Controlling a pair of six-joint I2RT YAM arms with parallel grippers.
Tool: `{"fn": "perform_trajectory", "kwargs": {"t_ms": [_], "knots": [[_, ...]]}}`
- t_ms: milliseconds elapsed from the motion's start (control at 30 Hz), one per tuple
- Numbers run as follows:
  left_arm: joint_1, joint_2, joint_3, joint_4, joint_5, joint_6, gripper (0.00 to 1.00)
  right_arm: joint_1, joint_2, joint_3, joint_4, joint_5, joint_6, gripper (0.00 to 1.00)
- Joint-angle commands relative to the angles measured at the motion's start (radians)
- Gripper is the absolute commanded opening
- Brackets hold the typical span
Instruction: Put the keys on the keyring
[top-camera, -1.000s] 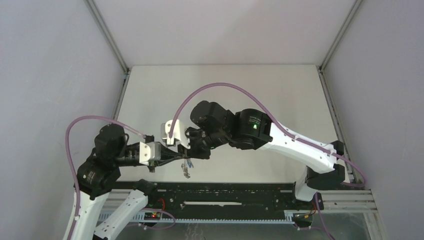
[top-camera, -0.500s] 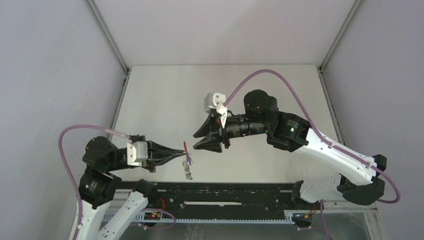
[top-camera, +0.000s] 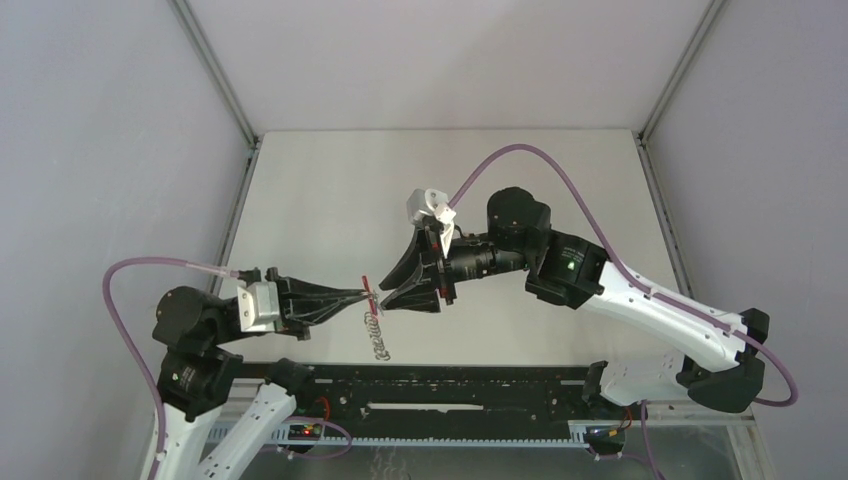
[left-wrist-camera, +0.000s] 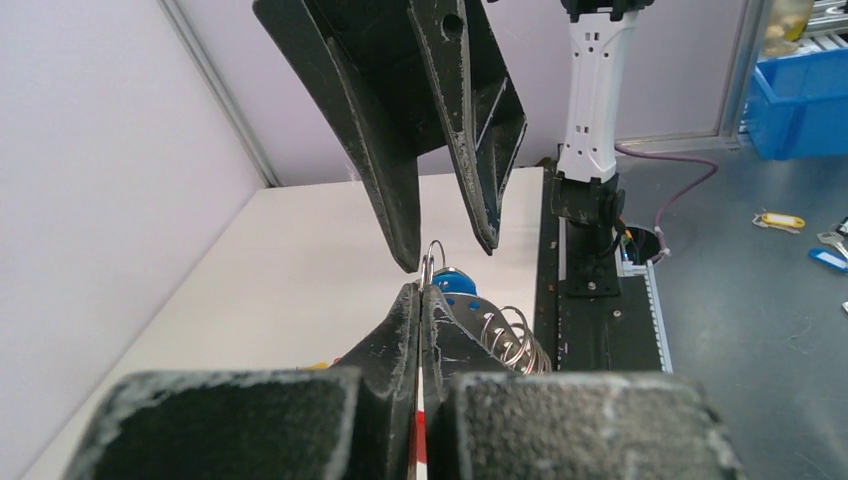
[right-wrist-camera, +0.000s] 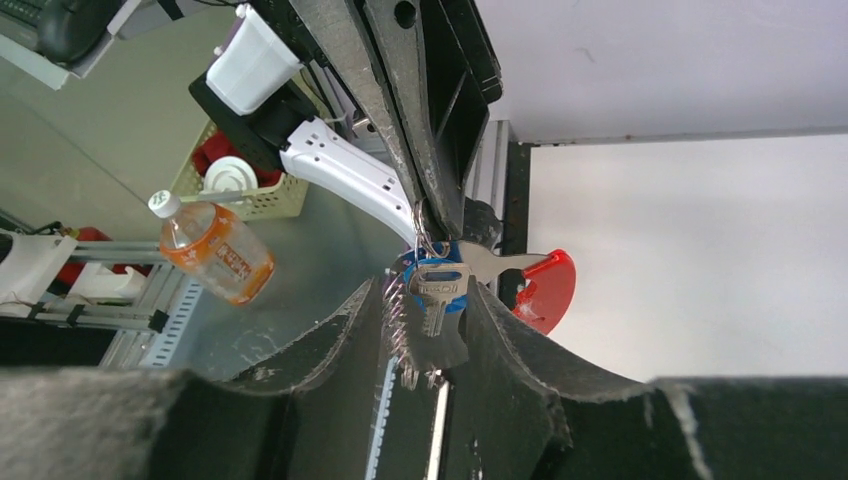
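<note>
My left gripper (top-camera: 362, 294) is shut on the keyring (top-camera: 369, 291), pinching its wire ring above the table. A grey metal chain (top-camera: 378, 338) hangs from it. In the left wrist view my shut fingertips (left-wrist-camera: 421, 292) hold a wire ring (left-wrist-camera: 432, 262), with a blue key head (left-wrist-camera: 456, 281) and coiled chain (left-wrist-camera: 508, 340) just behind. My right gripper (top-camera: 388, 297) is open. Its jaws straddle the hanging blue-headed key (right-wrist-camera: 437, 291) with the red tag (right-wrist-camera: 547, 289) beside it. I cannot tell whether they touch the key.
A black rail (top-camera: 450, 385) runs along the near table edge under the keyring. Grey walls close in the left, right and back. Off the table, a bottle (right-wrist-camera: 216, 254) and a basket (right-wrist-camera: 262, 201) show in the right wrist view.
My right gripper opened and pulled away from the keyring, then came back with its jaws around the key. My left gripper rose, still holding the ring.
</note>
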Motion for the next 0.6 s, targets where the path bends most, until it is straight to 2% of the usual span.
{"fn": "perform_trajectory", "kwargs": {"t_ms": [0,133,333,467,567], "knots": [[-0.002,-0.021,-0.021,0.060,-0.039,-0.010,0.00,-0.005,-0.021,-0.007,0.098,-0.027,0.073,0.44],[-0.002,-0.032,-0.031,0.065,-0.061,0.000,0.00,-0.002,-0.015,-0.010,0.113,0.005,0.095,0.44],[-0.003,-0.035,-0.043,0.102,-0.078,-0.024,0.00,0.003,-0.010,-0.031,0.183,0.056,0.126,0.35],[-0.002,-0.045,-0.064,0.164,-0.131,-0.093,0.00,0.008,-0.008,-0.032,0.180,0.075,0.121,0.32],[-0.002,-0.052,-0.093,0.236,-0.161,-0.171,0.00,0.009,-0.013,-0.031,0.165,0.115,0.120,0.21]]}}
